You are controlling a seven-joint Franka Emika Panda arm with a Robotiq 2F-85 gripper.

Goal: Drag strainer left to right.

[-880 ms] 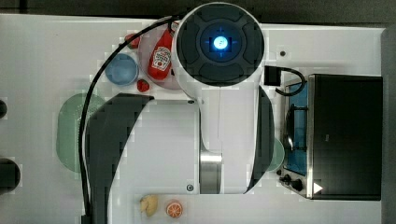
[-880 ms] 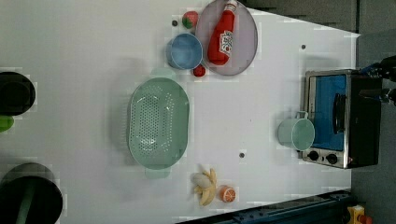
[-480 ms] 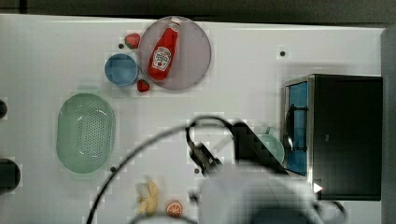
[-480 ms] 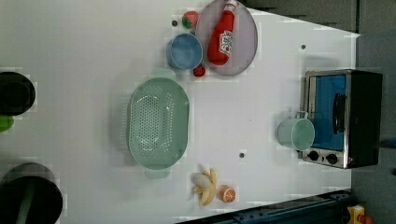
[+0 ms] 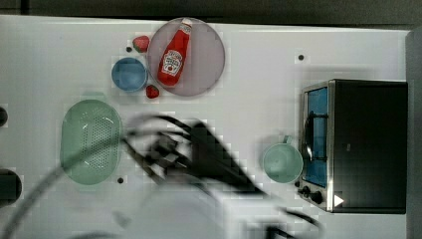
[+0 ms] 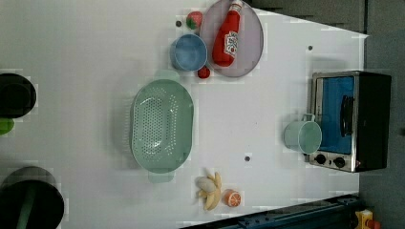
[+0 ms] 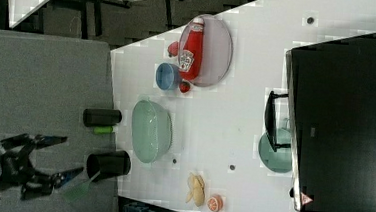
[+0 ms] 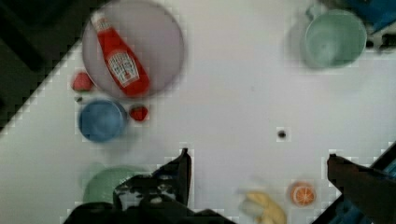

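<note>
— Which step is this?

— The very start, I'd judge — the approach. The strainer (image 5: 91, 142) sits untouched toward the top view's left on the white surface (image 5: 259, 64), just below the blue bowl (image 5: 129, 74), with the small red strawberry (image 5: 152, 91) above the bowl. Nothing grips it.

— And the fingers?

— Spread wide and empty. In the wrist view the gripper (image 8: 259, 172) hangs high over the surface, one dark finger (image 8: 180, 170) close to the strainer's rim in the picture, the other far off by the orange slice (image 8: 302, 193). In the top view the arm is a dark blur just beside the strainer's right edge.

— What does the next move call for?

— Coming down over the strainer so one finger lands inside the basin and the other outside, or both hook the wall, then closing. After that a low, steady pull toward the top view's right.

— Is the path open?

— Mostly. The middle of the surface is bare; the mint-green mug (image 5: 282, 162) and the toaster oven (image 5: 356, 144) stand at the far right, so the drag should stop short of them. The plate (image 5: 206, 59) with the ketchup bottle (image 5: 174, 52) lies above the track, the banana (image 6: 210, 190) below it in the left view.

— Any risk?

— A light plastic shell may tip or slip if caught only by its lip.
</note>
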